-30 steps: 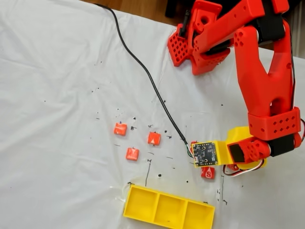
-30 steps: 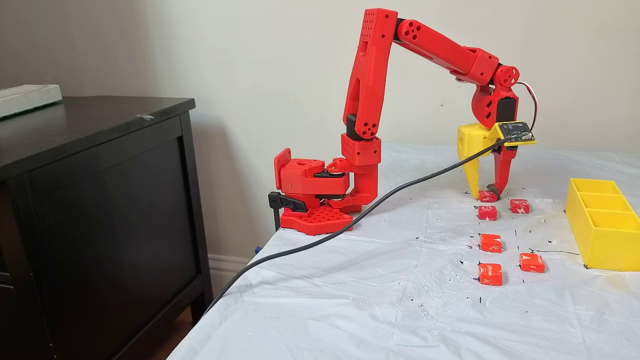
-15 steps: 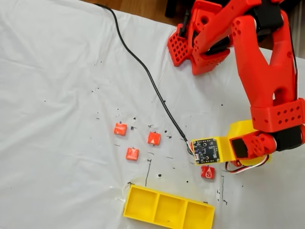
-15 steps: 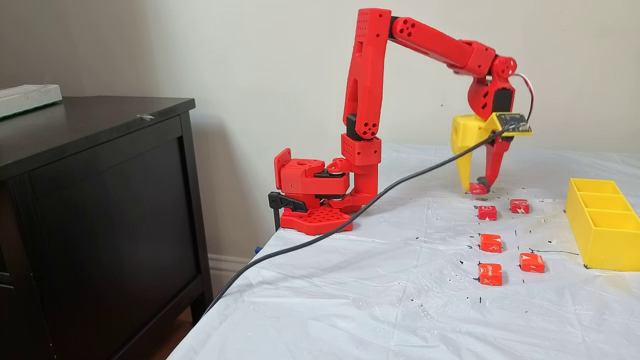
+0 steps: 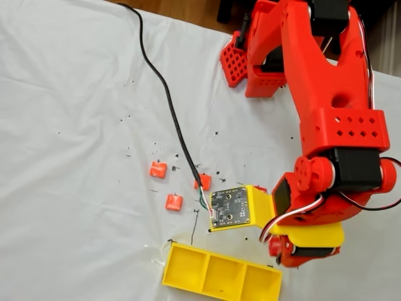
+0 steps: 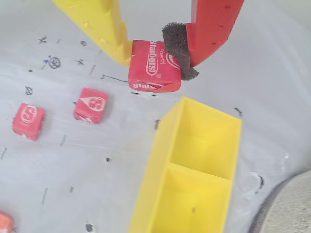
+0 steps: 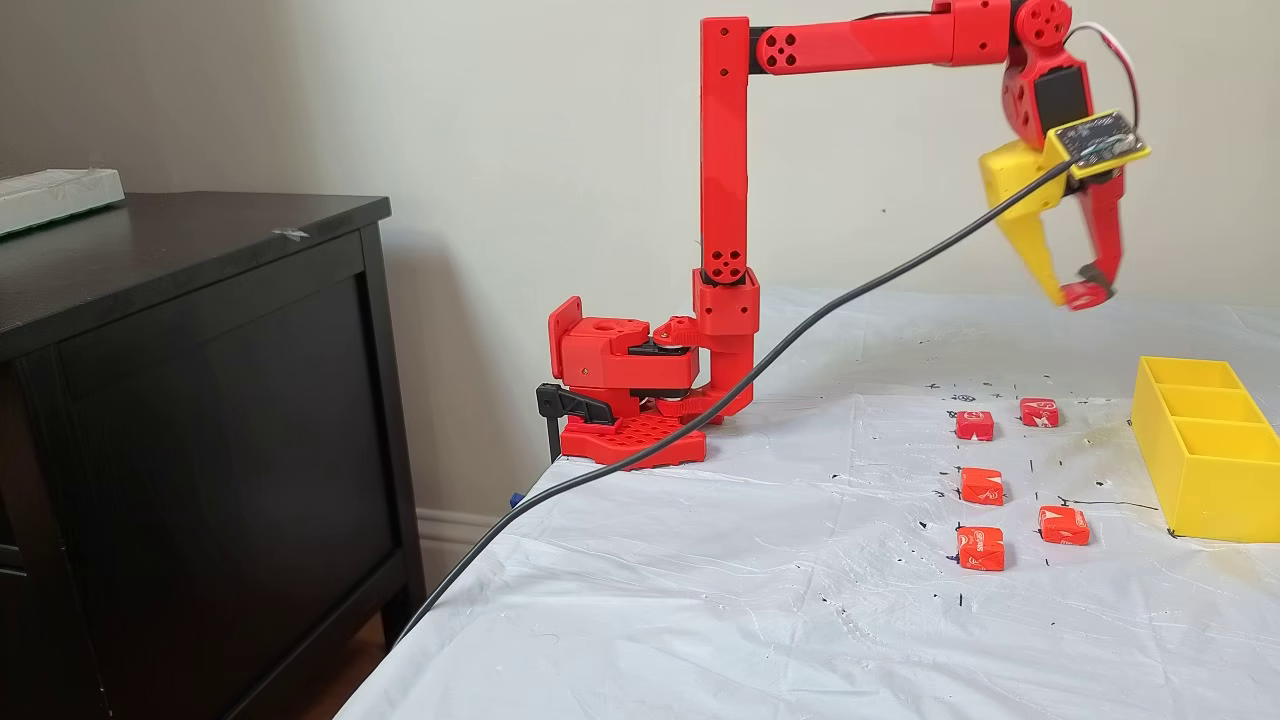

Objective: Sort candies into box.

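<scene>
My gripper (image 6: 155, 63) is shut on one red wrapped candy (image 6: 151, 73), pinched between the yellow finger and the red foam-padded finger. In a fixed view the gripper (image 7: 1076, 293) hangs high over the table with that candy (image 7: 1082, 296) at its tips. From above, the gripper (image 5: 288, 251) is still short of the right end of the yellow three-compartment box (image 5: 168, 264). In the wrist view the box (image 6: 158, 162) lies just below the held candy. Several candies rest on the sheet: (image 7: 974, 425), (image 7: 1039, 412), (image 7: 981, 486), (image 5: 157, 169), (image 5: 173, 202), (image 6: 91, 105).
A black cable (image 5: 164, 88) runs from the gripper's circuit board (image 5: 229, 207) across the white sheet. The red arm base (image 7: 625, 400) is clamped at the table's far edge. A dark cabinet (image 7: 190, 420) stands to the left of the table.
The gripper has risen from the table with one candy shut in it and swung toward the yellow box. The other candies have stayed in place.
</scene>
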